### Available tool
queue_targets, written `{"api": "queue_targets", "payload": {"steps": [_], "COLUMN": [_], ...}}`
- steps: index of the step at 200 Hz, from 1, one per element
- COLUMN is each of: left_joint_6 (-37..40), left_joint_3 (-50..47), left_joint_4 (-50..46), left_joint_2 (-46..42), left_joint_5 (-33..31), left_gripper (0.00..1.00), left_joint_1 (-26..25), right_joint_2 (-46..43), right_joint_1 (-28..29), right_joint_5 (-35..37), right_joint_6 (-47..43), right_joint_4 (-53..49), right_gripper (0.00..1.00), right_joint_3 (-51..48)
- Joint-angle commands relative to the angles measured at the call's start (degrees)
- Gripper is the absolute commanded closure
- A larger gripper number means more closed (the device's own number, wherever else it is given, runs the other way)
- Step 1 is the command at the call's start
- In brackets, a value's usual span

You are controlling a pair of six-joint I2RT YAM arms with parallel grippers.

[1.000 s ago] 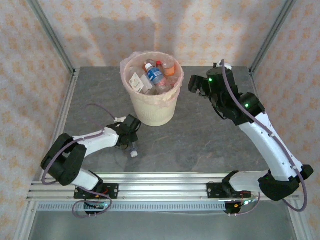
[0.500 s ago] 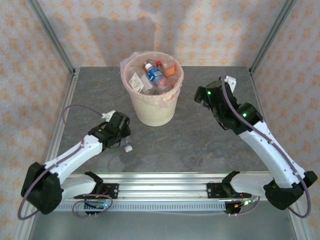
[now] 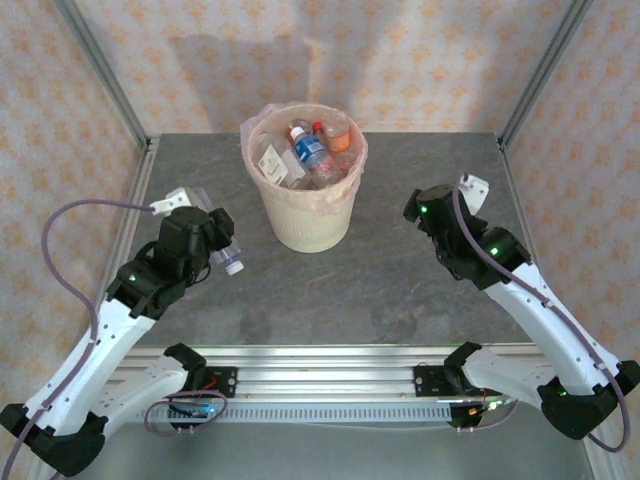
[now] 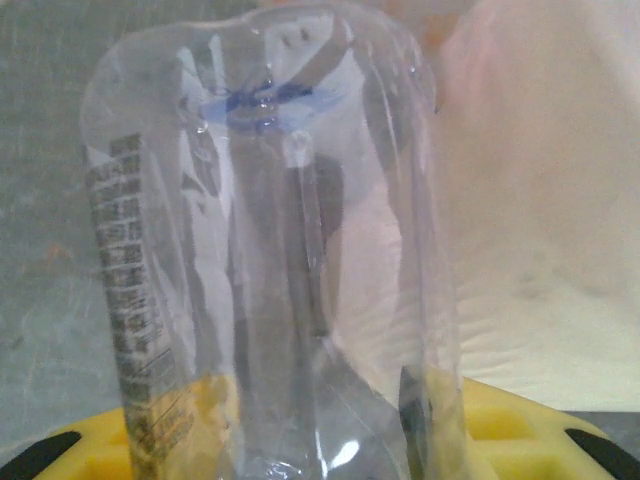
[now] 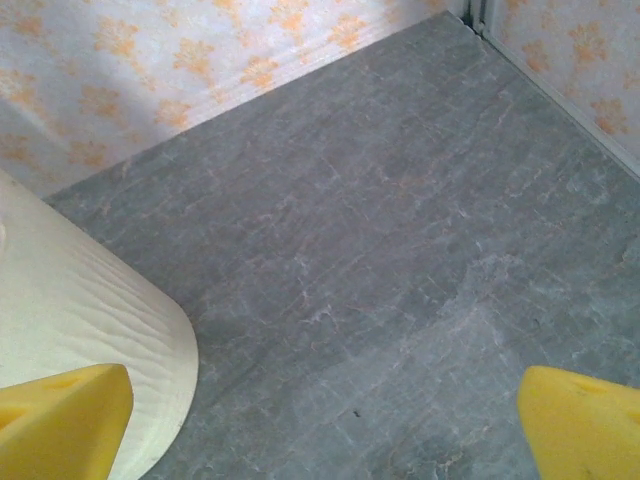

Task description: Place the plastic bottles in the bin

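The cream bin (image 3: 305, 222) with its pinkish liner stands at the back middle of the table, and several plastic bottles (image 3: 310, 152) lie inside it. To the left of the bin my left gripper (image 3: 217, 242) is shut on a clear plastic bottle (image 3: 228, 258), held off the table with its pale cap pointing toward the near side. In the left wrist view that clear bottle (image 4: 270, 280) stands between my yellow fingers (image 4: 510, 425), with the bin wall (image 4: 545, 200) behind it. My right gripper (image 3: 418, 206) hangs open and empty to the right of the bin.
Metal frame posts and patterned walls close in the grey table (image 3: 400, 280). In the right wrist view the bin's side (image 5: 80, 320) sits at the left, bare grey table (image 5: 380, 250) lies under my right gripper (image 5: 320, 430), and a frame rail (image 5: 560, 95) runs at the right.
My left arm has lifted the clear bottle off the table and swung it left and up. My right arm has drawn back from the bin, to the right and toward the near side.
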Motion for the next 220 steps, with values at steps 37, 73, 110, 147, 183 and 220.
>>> {"api": "queue_targets", "payload": {"steps": [37,73,110,147,183,220], "left_joint_6": [3.8,3.7,2.9,1.7,1.1,1.0], "left_joint_3": [12.5,20.2,28.3,35.3,42.1,49.0], "left_joint_4": [4.6,8.0,10.0,11.9,11.9,10.6], "left_joint_2": [5.3,9.7,15.0,20.5,26.8,34.2], "left_joint_5": [1.4,4.6,8.0,9.9,10.3,9.7], "left_gripper": [0.57,0.57,0.57,0.57,0.58,0.58], "left_joint_1": [0.3,0.3,0.3,0.2,-0.7,-2.6], "right_joint_2": [-1.6,-2.7,-4.1,-5.0,-5.0,-4.9], "right_joint_1": [0.0,-0.1,-0.2,-0.3,-0.3,-0.3], "right_joint_5": [6.1,7.9,8.7,9.6,10.5,12.9], "right_joint_6": [3.3,3.9,4.2,4.7,5.1,6.4], "right_joint_4": [-3.5,-3.5,-3.4,-3.5,-4.0,-5.4], "right_gripper": [0.01,0.01,0.01,0.01,0.01,0.01], "right_joint_3": [-2.8,-4.6,-5.9,-6.9,-8.0,-8.1]}}
